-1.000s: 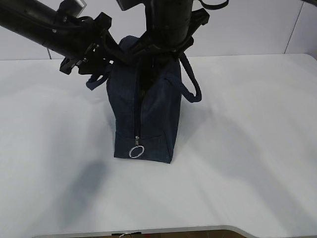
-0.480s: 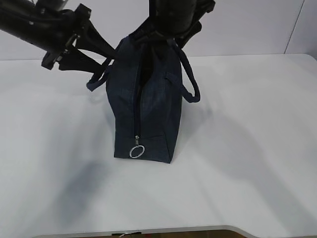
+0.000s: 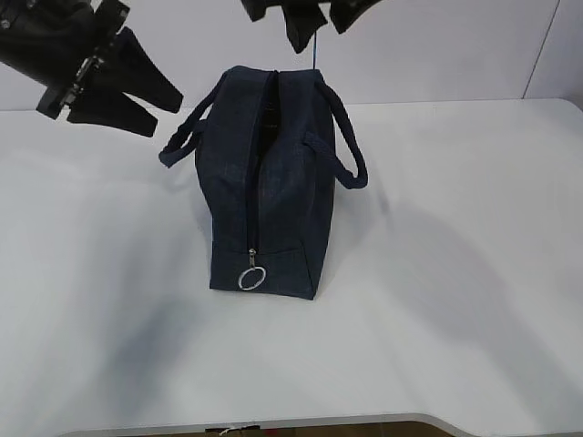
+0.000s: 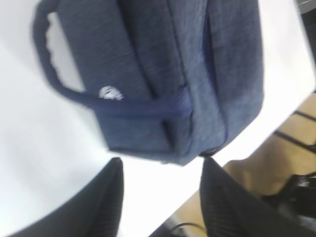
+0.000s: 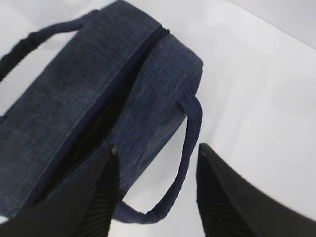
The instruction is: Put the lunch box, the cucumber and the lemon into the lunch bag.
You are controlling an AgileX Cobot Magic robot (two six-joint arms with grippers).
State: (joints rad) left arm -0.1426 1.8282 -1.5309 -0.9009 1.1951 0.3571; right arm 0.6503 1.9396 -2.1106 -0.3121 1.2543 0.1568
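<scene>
Fabric lunch bag [image 3: 269, 191] stands upright at the middle of the white bench [image 3: 455, 273], its zip slit partly parted along the top and its ring pull [image 3: 251, 278] hanging at the near end, toward 6 o'clock. One loop handle [image 3: 342, 146] droops at 3 o'clock, the other at 9 o'clock. Left pincer [image 3: 127, 86] hangs clear of the bag at 10 o'clock, jaws parted and holding nothing; right pincer [image 3: 310, 18] hovers above the bag at 12 o'clock, likewise parted and empty. Lunch box, cucumber and lemon are not in view; whether they are inside cannot be told. The bag looks soft and floppy, probably light, so its walls will sag. The handles or zip edges seem the safest holds.
</scene>
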